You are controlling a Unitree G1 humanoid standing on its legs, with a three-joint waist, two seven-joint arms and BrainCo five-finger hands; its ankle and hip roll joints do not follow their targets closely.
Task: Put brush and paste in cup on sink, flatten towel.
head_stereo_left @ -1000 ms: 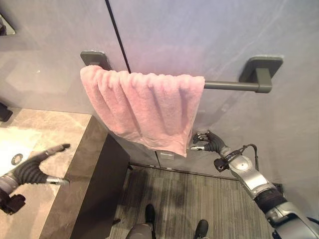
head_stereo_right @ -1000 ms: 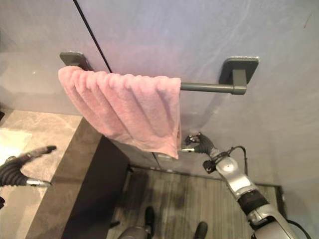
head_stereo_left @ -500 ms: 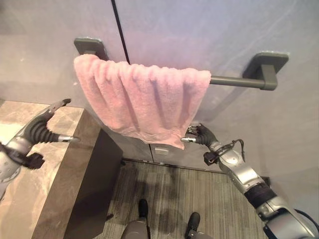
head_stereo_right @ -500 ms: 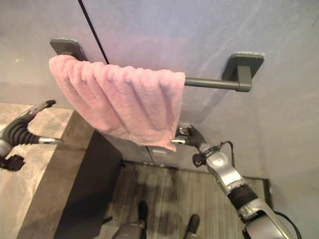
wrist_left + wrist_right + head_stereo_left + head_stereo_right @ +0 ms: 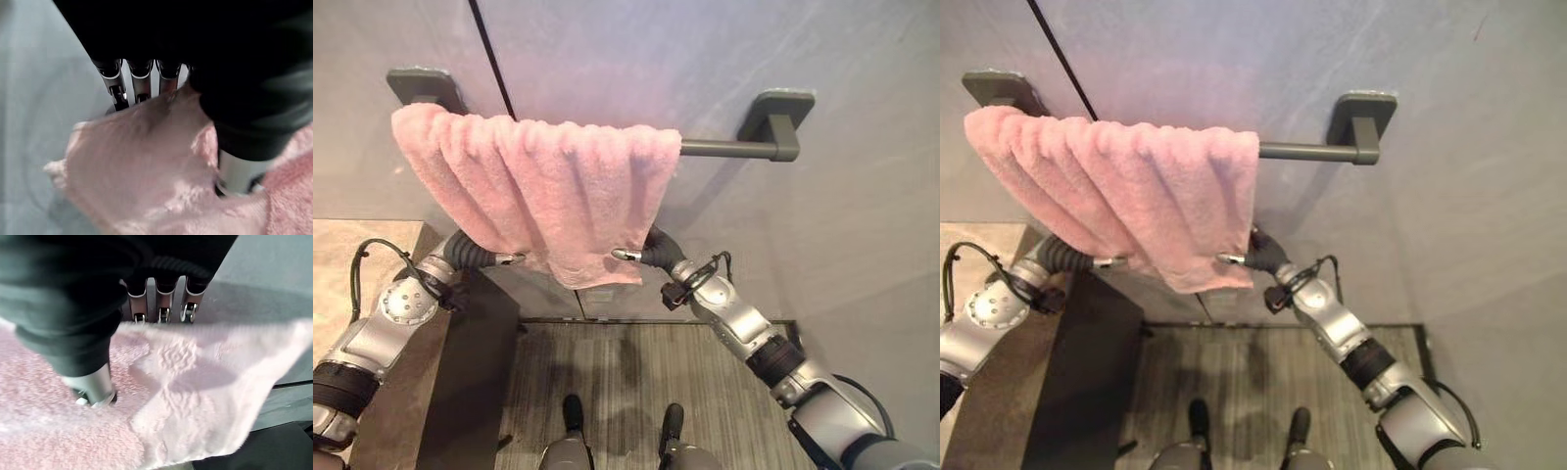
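The step in hand looks like flattening the towel [image 5: 543, 191], which hangs bunched in folds over the left half of the wall rail [image 5: 724, 149], its lower edge hanging between the hands. The left hand [image 5: 481, 256] has its fingers behind the towel's lower left edge with the thumb in front, and the right hand [image 5: 646, 255] is closing on the lower right edge the same way. The wrist views show what the head views hide: cloth between thumb and closing fingers [image 5: 161, 308] in each hand. Next, I judge, the hands must draw apart along the rail, spreading the folds rightward. The tabletop [image 5: 342, 284] sits at left.
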